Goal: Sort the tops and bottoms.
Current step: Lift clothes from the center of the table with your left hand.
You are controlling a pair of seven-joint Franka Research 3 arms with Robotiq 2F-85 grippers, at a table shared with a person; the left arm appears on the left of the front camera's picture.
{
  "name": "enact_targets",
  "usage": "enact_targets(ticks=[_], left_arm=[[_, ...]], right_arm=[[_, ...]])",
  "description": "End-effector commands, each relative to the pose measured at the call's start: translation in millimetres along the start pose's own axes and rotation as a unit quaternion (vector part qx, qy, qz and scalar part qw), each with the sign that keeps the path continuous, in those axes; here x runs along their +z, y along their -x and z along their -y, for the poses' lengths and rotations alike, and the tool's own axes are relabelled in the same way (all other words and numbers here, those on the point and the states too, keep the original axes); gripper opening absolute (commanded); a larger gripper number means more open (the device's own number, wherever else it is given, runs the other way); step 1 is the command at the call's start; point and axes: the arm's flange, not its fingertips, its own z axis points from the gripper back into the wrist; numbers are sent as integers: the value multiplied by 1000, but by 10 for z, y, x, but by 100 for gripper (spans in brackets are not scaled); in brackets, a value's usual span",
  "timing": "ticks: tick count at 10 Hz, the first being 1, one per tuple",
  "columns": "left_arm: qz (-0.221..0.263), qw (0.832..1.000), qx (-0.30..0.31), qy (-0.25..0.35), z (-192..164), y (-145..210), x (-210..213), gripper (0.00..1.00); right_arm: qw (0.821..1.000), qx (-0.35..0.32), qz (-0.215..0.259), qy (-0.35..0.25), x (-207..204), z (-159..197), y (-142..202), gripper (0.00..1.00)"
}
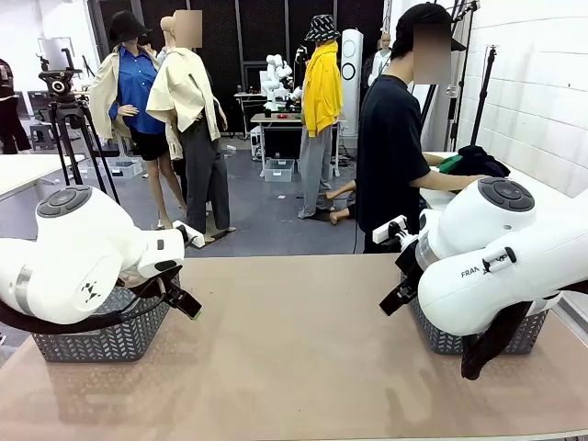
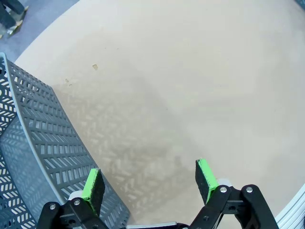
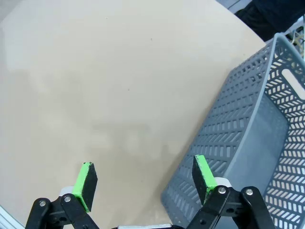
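Front view puts the clothes (image 1: 473, 163) in a dark heap on the side surface at far right, with the person (image 1: 390, 156) reaching a hand to them, so nothing's on the table (image 1: 294, 367) to sort yet. Left gripper (image 2: 148, 176) and right gripper (image 3: 143, 171) both hang low with fingers spread wide, empty. What I'd watch: one pad of the left sits just over the left basket (image 2: 38, 138) wall, and the right is just beside the right basket (image 3: 257, 138). Swing without lifting first and you'll likely clip the mesh and shove it. Move early and you could meet the person's arm over the table
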Motion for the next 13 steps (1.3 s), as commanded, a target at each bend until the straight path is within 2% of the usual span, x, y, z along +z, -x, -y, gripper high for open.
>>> enact_targets(ticks=[1, 2, 5, 6, 8, 9, 10, 11, 12, 13], left_arm=[[0, 1000, 2, 0, -17, 5, 0, 100], [0, 1000, 0, 0, 0, 0, 0, 100], [38, 999, -17, -19, -29, -256, 245, 100], [65, 997, -33, -33, -35, -377, 435, 100], [103, 991, -41, -69, -271, -552, 864, 100], [122, 986, -31, -108, -541, -598, 1133, 100], [111, 981, -11, -159, -934, -599, 1345, 100], [89, 979, 17, -185, -1448, -490, 1500, 100], [80, 975, 66, -198, -1883, -314, 1594, 100], [50, 972, 98, -208, -2283, -90, 1626, 100]], right_arm=[[1000, -1, 0, 0, 0, 1, 1, 100], [1000, 0, 0, 0, 0, 0, 0, 100], [998, 4, 55, 15, 222, 80, -279, 100], [996, 0, 81, 23, 380, 142, -424, 100], [992, -1, 118, 45, 734, 401, -656, 100], [988, -19, 128, 82, 985, 715, -693, 100], [983, -39, 116, 136, 1183, 1088, -637, 100], [978, -71, 97, 173, 1368, 1547, -455, 100], [975, -104, 85, 179, 1500, 1936, -196, 100], [967, -137, 59, 206, 1548, 2306, 94, 100]])
